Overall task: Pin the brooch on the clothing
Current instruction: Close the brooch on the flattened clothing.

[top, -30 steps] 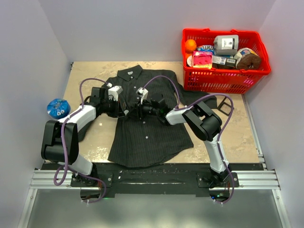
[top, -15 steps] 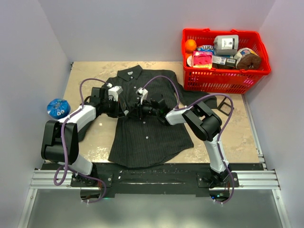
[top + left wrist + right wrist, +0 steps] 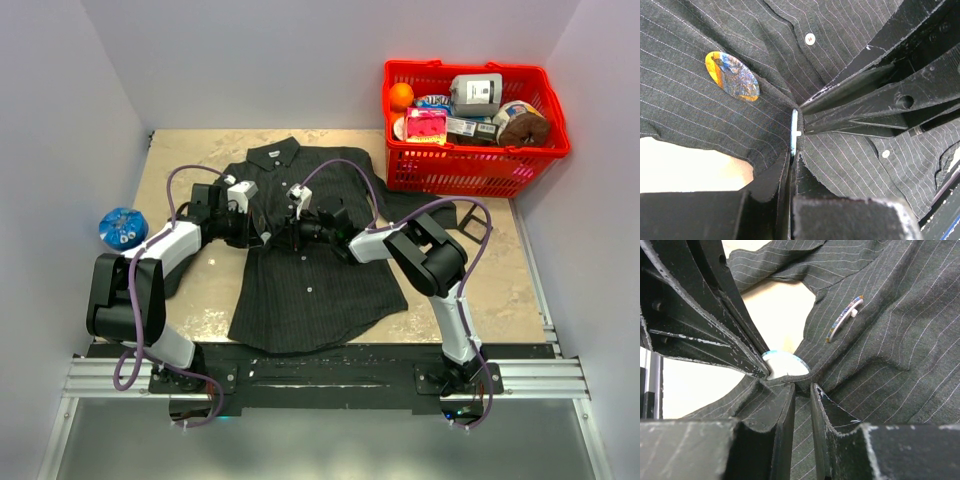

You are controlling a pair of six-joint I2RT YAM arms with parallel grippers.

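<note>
Brooch (image 3: pixel 844 319) edge-on against pinstriped shirt (image 3: pixel 900 340), pale disc (image 3: pixel 785 363) at left gripper (image 3: pixel 763 371) tips, right gripper (image 3: pixel 803 389) fingers close together below

A robot lab cell: plain white walls (image 3: pixel 300 60) around a table (image 3: pixel 510 300), aluminium rails (image 3: pixel 540 378) at its edge

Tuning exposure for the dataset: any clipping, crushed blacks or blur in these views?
Top external: red basket oversaturated, shirt dark, stripes barely visible. Left wrist: brooch sharp, near fingers soft, table blown out. Right wrist: table clipped too, its fingers blurred.
</note>
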